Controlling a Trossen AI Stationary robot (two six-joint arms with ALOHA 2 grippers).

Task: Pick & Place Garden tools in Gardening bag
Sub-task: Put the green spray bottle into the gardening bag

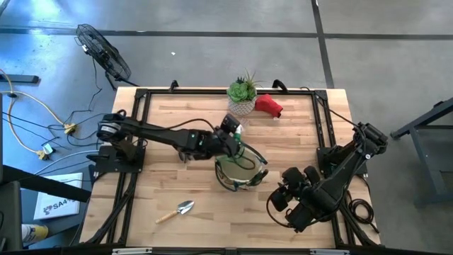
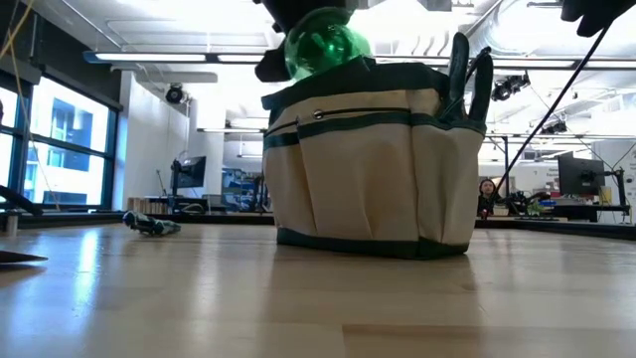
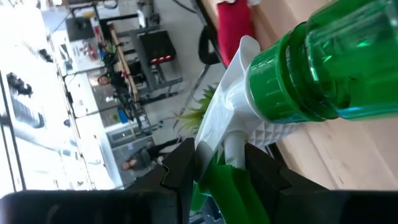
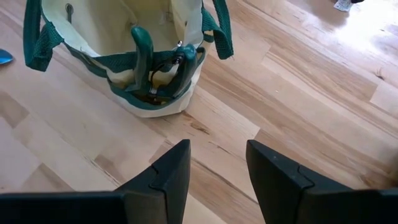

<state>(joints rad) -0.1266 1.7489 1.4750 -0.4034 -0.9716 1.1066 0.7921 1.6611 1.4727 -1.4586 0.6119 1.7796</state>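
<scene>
silver trowel with wooden handle point(image 1: 177, 210) lies near the table's front edge, not yet bagged. right gripper point(image 1: 291, 198) waits to the right of the bag, fingers apart, empty. left gripper point(image 1: 228, 142) is clamped on the translucent green spray bottle point(image 2: 326, 45) over the round tan canvas bag with dark green rim point(image 2: 373, 159), likely to drop it in. red soft item point(image 1: 269, 105) lies farthest.

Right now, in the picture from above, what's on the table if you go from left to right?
Trowel → left gripper holding the green spray bottle at the gardening bag → red soft item → right gripper, open and empty. The plant pot overlaps the bag's span, so I skipped it.
</scene>
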